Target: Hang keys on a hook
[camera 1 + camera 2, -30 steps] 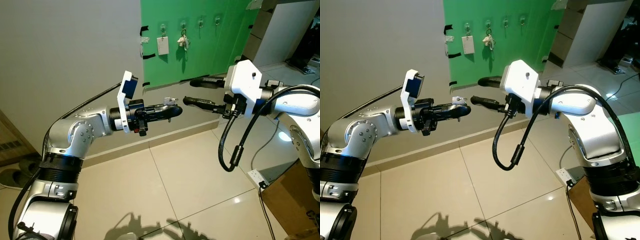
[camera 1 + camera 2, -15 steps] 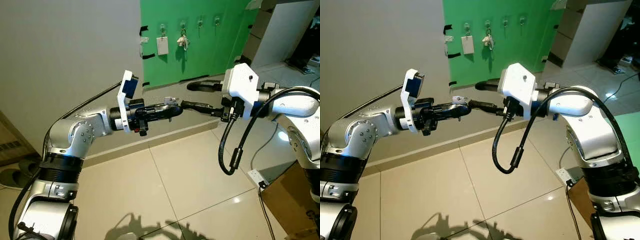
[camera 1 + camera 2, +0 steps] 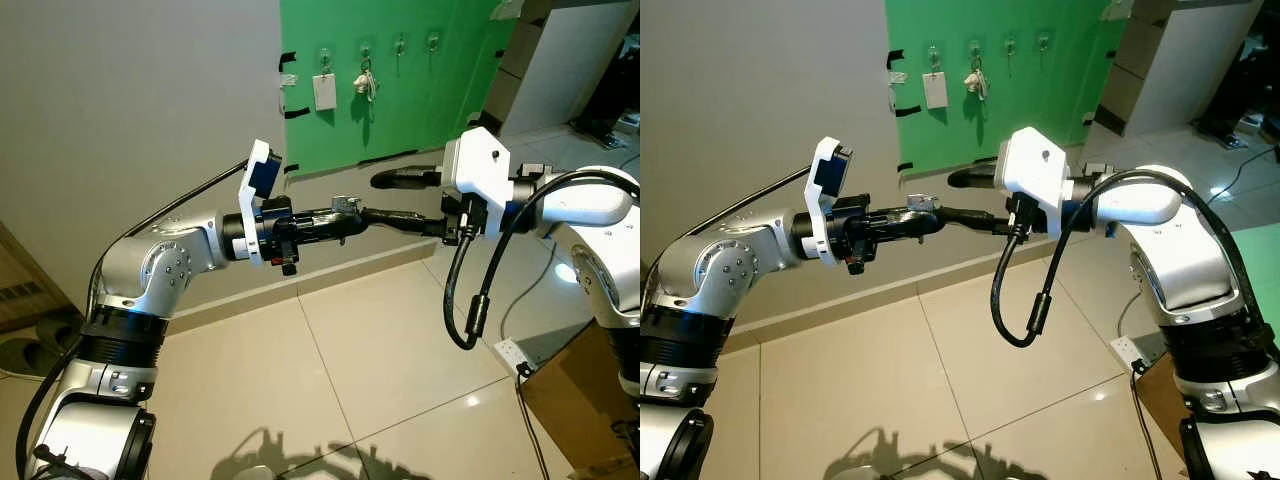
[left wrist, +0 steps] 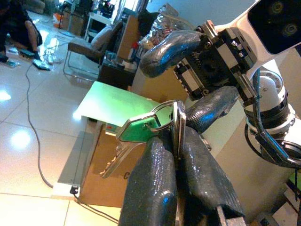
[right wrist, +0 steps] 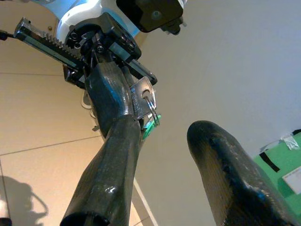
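Two grippers meet in mid-air above the tiled floor [image 3: 400, 340], in front of a grey wall [image 3: 130, 110].

Left gripper [image 3: 345, 215]: arm extended forward and toward the right. Fingers pressed together on the keys [image 4: 141, 136]. From the left wrist camera the key ring sits clamped between the two black fingertips [image 4: 155, 160]; a green-tagged key and a silver key hang off the ring to one side. In the head views the keys [image 3: 345, 204] show as a small silver bit at the tip of this gripper.

Right gripper [image 3: 385, 198]: arm reaching toward the left, fingers spread wide. Lower finger runs up to the left gripper's tip and looks to touch it, just beside the keys; upper finger sits above and apart, with a clear gap. Right wrist camera confirms this: one finger [image 5: 113, 169] lies along the left gripper's fingers next to the key ring [image 5: 149, 107], the other finger is well clear. Nothing is held by the right gripper.

Green panel [image 3: 440, 100] on the wall behind, well apart from both grippers. Row of hooks [image 3: 400, 44] near its top; a white card [image 3: 325, 90] hangs from one, a small pale bunch [image 3: 366, 82] from the next.
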Robot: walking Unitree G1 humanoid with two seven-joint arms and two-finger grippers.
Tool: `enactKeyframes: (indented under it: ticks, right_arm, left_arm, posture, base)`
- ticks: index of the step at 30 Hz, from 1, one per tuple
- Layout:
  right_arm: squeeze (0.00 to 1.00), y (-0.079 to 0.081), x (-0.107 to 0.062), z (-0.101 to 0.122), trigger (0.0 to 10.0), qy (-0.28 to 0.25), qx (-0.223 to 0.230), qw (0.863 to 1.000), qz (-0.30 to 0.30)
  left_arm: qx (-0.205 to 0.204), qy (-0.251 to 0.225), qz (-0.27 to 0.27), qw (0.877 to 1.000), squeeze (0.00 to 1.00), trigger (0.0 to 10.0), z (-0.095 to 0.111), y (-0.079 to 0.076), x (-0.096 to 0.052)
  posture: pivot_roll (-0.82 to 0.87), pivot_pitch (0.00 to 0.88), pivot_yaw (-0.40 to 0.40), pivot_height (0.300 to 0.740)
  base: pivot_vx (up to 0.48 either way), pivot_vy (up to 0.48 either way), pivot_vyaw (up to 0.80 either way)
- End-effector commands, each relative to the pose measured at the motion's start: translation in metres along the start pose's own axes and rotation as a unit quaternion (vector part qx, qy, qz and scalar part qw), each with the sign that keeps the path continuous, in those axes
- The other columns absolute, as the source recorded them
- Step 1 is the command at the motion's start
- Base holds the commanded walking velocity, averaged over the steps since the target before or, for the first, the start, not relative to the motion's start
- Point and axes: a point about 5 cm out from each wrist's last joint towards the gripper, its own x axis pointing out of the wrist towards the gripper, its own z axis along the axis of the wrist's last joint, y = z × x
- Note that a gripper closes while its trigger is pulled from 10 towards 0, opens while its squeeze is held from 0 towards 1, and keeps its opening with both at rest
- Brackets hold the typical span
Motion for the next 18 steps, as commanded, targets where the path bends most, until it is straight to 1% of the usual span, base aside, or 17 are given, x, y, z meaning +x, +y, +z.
enactKeyframes:
  ticks: [1,4,5,6,7,8,18]
  right_arm:
    - [0.0,-0.0027,0.0015,0.0022,9.8,0.001,-0.004,1.0,0.01]
    - [0.0,-0.0046,0.0013,0.0032,9.7,-0.001,-0.003,1.0,0.011]
    - [0.0,-0.0057,0.001,0.0038,9.1,-0.001,-0.003,1.0,0.013]
    - [0.0,-0.0065,0.0007,0.0042,8.0,-0.001,-0.004,1.0,0.014]
    - [0.0,-0.0069,0.0007,0.0046,4.2,-0.001,-0.004,1.0,0.016]
    - [0.0,-0.0072,0.0011,0.0049,0.0,-0.002,-0.003,1.0,0.018]
    - [0.0,-0.0048,0.005,0.0063,0.0,-0.015,0.008,0.999,0.035]
  left_arm:
    - [0.022,0.012,-0.007,1.0,0.0,10.0,0.003,-0.0037,0.0017]
    - [0.023,0.015,-0.007,1.0,0.0,10.0,0.0023,-0.0037,0.0016]
    - [0.024,0.015,-0.007,1.0,0.0,10.0,0.0021,-0.0036,0.0016]
    - [0.024,0.016,-0.007,1.0,0.0,10.0,0.002,-0.0037,0.0018]
    - [0.025,0.016,-0.007,1.0,0.0,10.0,0.0018,-0.0037,0.002]
    - [0.025,0.016,-0.007,1.0,0.0,10.0,0.0015,-0.0037,0.0025]
    - [0.03,0.021,-0.009,0.999,0.0,10.0,-0.0013,-0.0044,0.0049]
  posture:
    - [-0.02,0.0,0.009,0.74]
    - [-0.02,0.0,0.007,0.74]
    - [-0.02,0.0,0.007,0.74]
    - [-0.02,0.0,0.006,0.74]
    - [-0.02,0.0,0.006,0.74]
    - [-0.02,0.0,0.006,0.74]
    - [-0.02,0.0,0.004,0.74]
  base:
    - [0.0,0.0,0.0]
    - [0.0,0.0,0.0]
    - [0.0,0.0,0.0]
    - [0.0,0.0,0.0]
    - [0.0,0.0,0.0]
    - [0.0,0.0,0.0]
    - [0.0,0.0,0.0]
